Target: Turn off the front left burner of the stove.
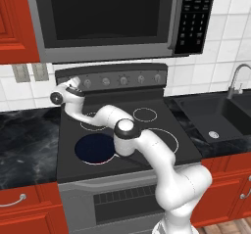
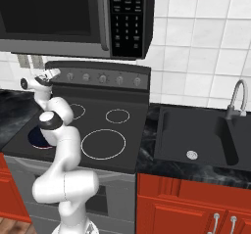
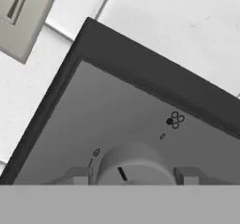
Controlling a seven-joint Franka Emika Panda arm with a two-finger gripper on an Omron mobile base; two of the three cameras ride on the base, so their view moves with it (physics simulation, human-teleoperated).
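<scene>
The gripper (image 3: 131,175) was closed on the leftmost knob (image 3: 132,164) of the stove's back panel (image 3: 117,120), its two fingers (image 3: 77,175) pressed against either side of the round knob. I judge that grip was chosen so the wrist could twist the knob; the hand was pushed straight at the panel, which fits a rotation about the knob's axis.

The front left burner (image 1: 96,148) lay well below and behind the hand, on the glass top of the stove (image 1: 122,130), its disc dark blue inside its white ring.

The hand view gave what the base views could not: the dark pointer line on the knob's face, and just beyond the hand a small burner diagram (image 3: 174,120) with one filled dot, marking which ring this knob served. Whether the pointer had reached the off mark I could not tell.

The left base view showed the gripper (image 1: 74,83) at the left end of the knob row (image 1: 122,80), and the whole arm folded over the cooktop. The right base view showed the sink (image 2: 196,135) far to the hand's right.
</scene>
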